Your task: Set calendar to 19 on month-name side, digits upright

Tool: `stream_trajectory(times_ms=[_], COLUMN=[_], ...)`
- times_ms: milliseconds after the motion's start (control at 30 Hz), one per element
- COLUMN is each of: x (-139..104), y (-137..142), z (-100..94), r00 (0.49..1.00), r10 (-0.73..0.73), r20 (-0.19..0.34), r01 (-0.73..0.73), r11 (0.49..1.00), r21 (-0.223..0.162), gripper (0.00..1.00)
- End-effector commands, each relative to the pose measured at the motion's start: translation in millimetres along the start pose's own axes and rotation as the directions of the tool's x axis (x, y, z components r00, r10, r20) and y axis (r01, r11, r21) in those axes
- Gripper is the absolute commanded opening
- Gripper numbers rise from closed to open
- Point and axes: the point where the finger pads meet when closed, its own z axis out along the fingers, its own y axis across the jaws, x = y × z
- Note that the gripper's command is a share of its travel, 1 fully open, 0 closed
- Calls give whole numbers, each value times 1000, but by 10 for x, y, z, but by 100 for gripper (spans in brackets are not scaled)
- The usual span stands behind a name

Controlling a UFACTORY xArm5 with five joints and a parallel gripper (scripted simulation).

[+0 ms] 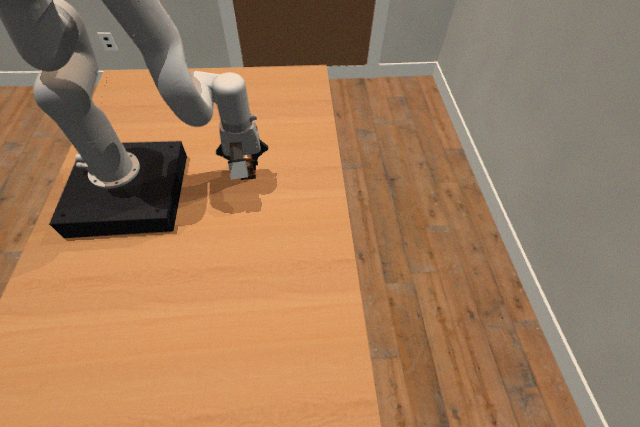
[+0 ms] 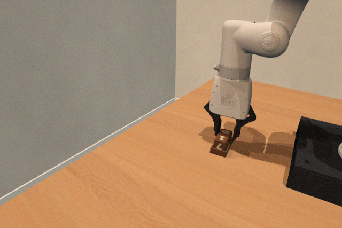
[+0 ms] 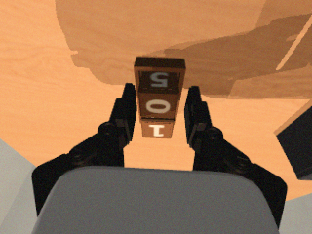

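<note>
The dark brown tray (image 2: 218, 152) (image 3: 160, 62) rests on the table, its end wall toward the camera in the exterior view. A brown cube (image 2: 225, 132) (image 3: 158, 106) shows 0 facing up. Another cube (image 2: 222, 138) (image 3: 157, 130) beside it shows a bright 1. A 7 shows at the near end in the exterior view, and a dark 5 at the other end in the wrist view. The month's name and the digits on the long sides are not readable. My gripper (image 2: 225, 136) (image 3: 161, 97) is open, its fingers on both sides of the 0 cube with gaps visible in the wrist view.
The black robot base (image 1: 118, 205) (image 2: 315, 154) stands on the wooden table (image 1: 206, 308) (image 2: 138, 178), to the left in the top view and to the right in the exterior view. The arm's shadow falls across the table around the tray. The table's long edge lies beyond the tray from the base.
</note>
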Motion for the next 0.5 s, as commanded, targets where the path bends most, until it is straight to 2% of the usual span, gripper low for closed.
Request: stream_trajectory(times_ms=[0, 467], x=[0, 1], y=[-17, -17], z=[29, 87], r00=[1000, 1000], r10=[0, 0], r20=[0, 0], r01=[0, 0], r11=[1000, 1000], r21=[4, 4], gripper=[49, 49])
